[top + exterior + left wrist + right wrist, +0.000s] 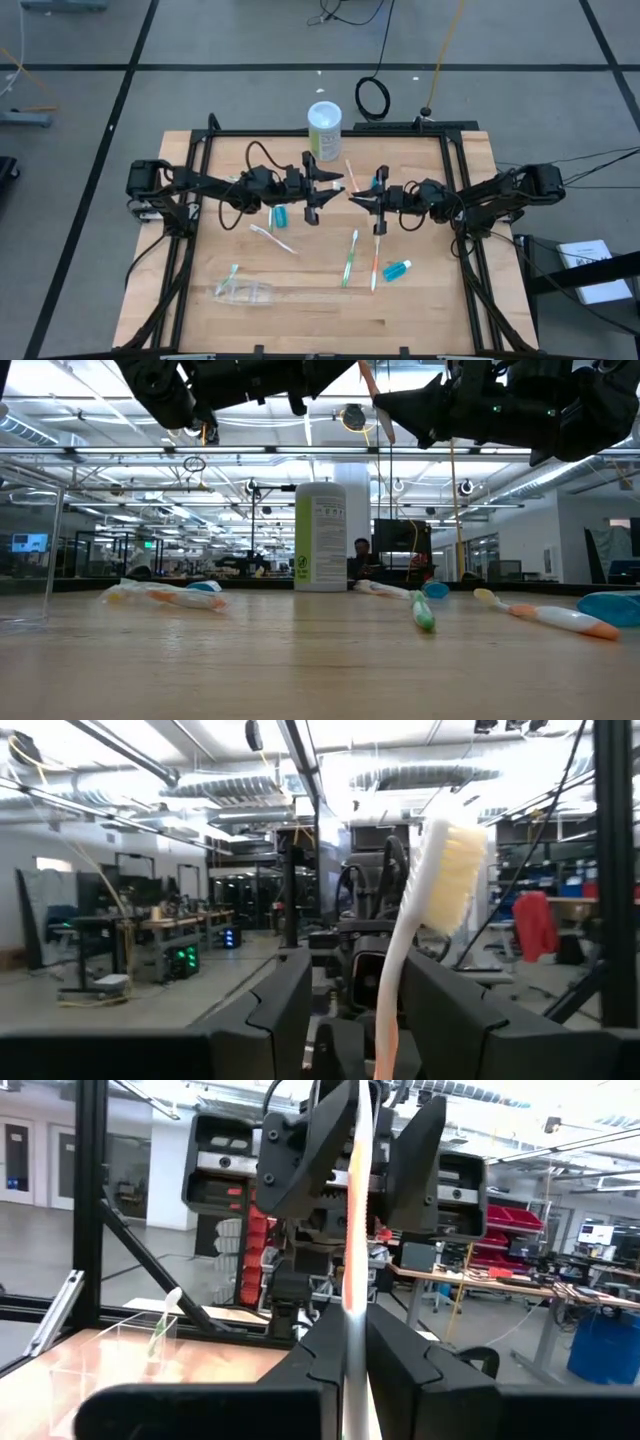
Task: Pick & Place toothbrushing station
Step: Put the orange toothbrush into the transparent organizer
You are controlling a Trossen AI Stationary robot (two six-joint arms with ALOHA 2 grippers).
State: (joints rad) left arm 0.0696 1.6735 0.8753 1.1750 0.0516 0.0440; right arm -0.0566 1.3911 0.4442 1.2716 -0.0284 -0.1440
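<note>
Left gripper [335, 185]: raised over the middle of the table, just left of centre in the high view. Its fingers stand apart on either side of the brush's bristle end; whether either finger touches the brush cannot be told.
Right gripper [358, 198]: raised just right of centre, tip to tip with the left one, fingers closed on the handle of the held toothbrush.
Held toothbrush [351, 172]: white and orange, off the table, reaching from the right gripper into the gap of the left one.
Clear cup [245, 292]: lower left of the table in the high view, with a green-tipped toothbrush [230, 272] at its upper left end.
White toothbrush [273, 238]: flat on the wood, left of centre.
Teal tube [279, 215]: just above the white toothbrush, under the left arm.
Green toothbrush [350, 258]: flat, below centre.
Orange toothbrush [376, 265]: flat, just right of the green one.
Second teal tube [397, 270]: right of the orange toothbrush.
Canister [324, 125]: white and green, upright at the table's top edge.
</note>
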